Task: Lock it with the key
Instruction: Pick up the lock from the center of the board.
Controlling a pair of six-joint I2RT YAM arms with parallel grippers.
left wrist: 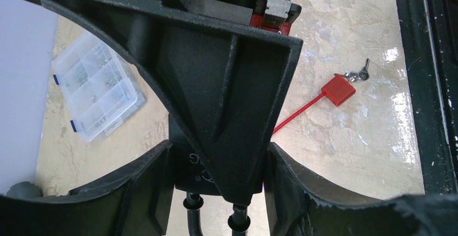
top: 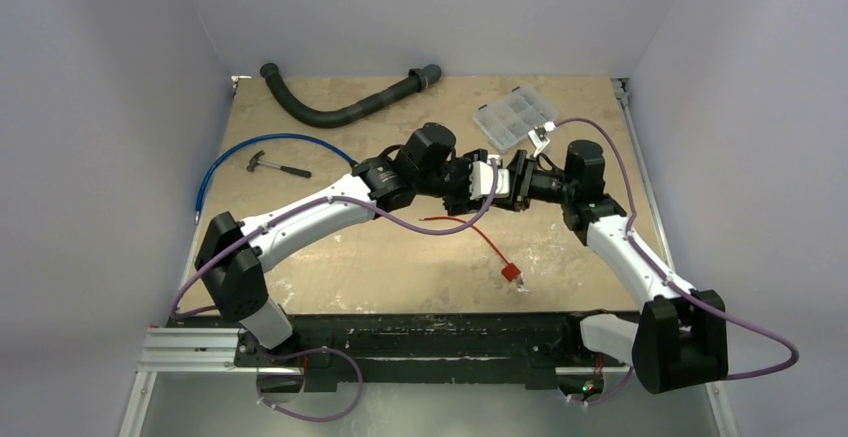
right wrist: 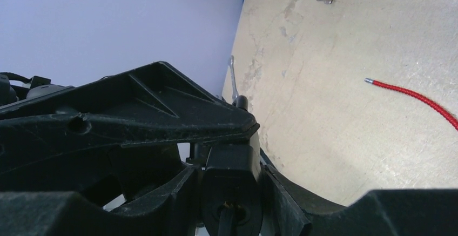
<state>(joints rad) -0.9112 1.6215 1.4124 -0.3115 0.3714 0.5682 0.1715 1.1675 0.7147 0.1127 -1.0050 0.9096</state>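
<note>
Near the front edge of the desk, right of centre: the key (left wrist: 361, 75), tiny and silvery, lying flat on a small ring just beside the red lock body (left wrist: 339, 90), on its front-right side. No finger touches it. Red cable (left wrist: 294, 116): runs from the lock body toward the desk's middle. Its metal-tipped free end (right wrist: 368, 80) lies loose on the board, so the lock reads as open and locking as not yet begun. Left gripper (top: 478, 185) and right gripper (top: 512, 181): nose to nose above the desk's centre, well apart from the key. Each wrist view is filled by the other's black housing, but both pairs of jaws are part open. Neither grasps the key, and the pairing looks like a handover of a black object held in the left gripper. Clear compartment box (top: 513, 117): toward the far right corner. Black hose (top: 340, 109): along the far edge. Hammer (top: 278, 165) and blue tube (top: 250, 147): by the left edge.
</note>
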